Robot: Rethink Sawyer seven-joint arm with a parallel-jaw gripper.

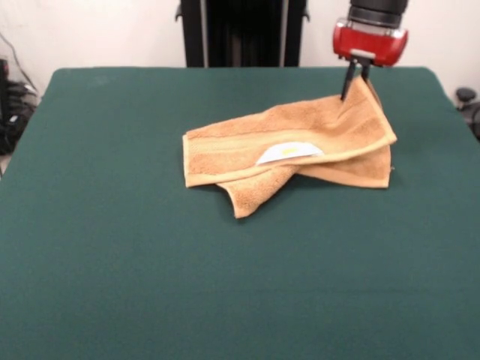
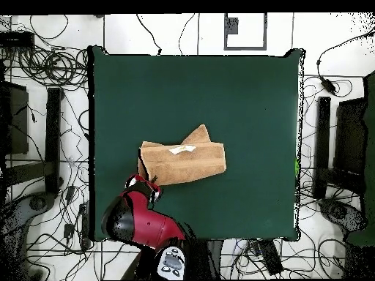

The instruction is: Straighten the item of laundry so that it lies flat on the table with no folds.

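Observation:
The orange-tan towel (image 1: 300,131) lies folded and crumpled on the green table (image 1: 150,262), right of centre toward the far side. Its white label (image 1: 289,152) faces up, and one corner pokes out underneath toward the near side. My gripper (image 1: 355,84), below the red wrist (image 1: 370,41), is shut on the towel's far right corner and holds it slightly raised. In the overhead view the towel (image 2: 183,162) sits left of the table's (image 2: 242,95) centre, its label (image 2: 182,149) at the upper edge. The gripper (image 2: 149,181) is at its lower left corner.
The black pedestal (image 1: 240,30) stands behind the table's far edge. Cables and black stands (image 2: 44,124) cover the floor around the table. Dark equipment (image 1: 11,105) sits off the table's left side.

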